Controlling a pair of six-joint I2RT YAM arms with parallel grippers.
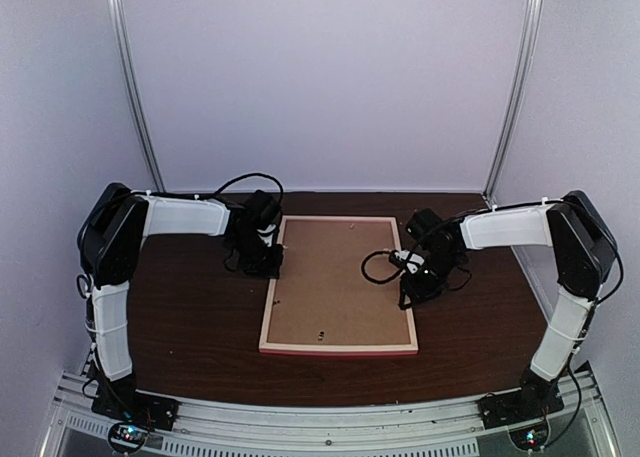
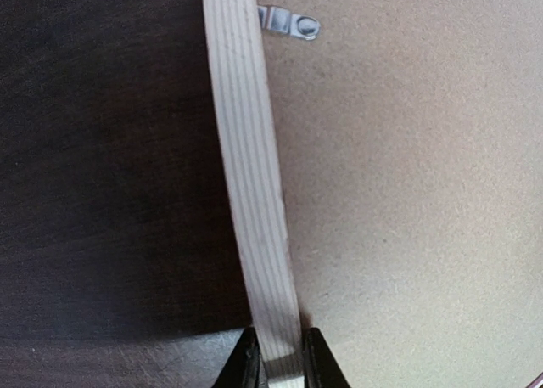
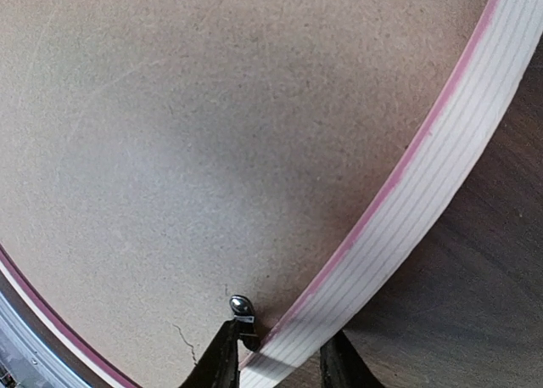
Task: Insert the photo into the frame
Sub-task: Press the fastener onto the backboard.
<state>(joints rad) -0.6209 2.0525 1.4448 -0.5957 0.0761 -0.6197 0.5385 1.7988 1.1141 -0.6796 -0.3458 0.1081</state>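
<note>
The frame (image 1: 272, 287) lies flat on the table (image 1: 190, 327), back side up, with the brown backing board (image 1: 340, 277) inside it. The left gripper (image 2: 280, 347) is narrow and clamps the frame's left rail. The right gripper (image 3: 280, 344) stands astride the frame's right rail, one finger beside a small metal tab (image 3: 241, 304); whether it presses I cannot tell. Both arms bend at the elbow outside the frame, with the forearms reaching inward and the wrists pointing down

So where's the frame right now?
In the top view the frame lies back up at the middle of the table, its left rail clamped by the left tool.
</note>
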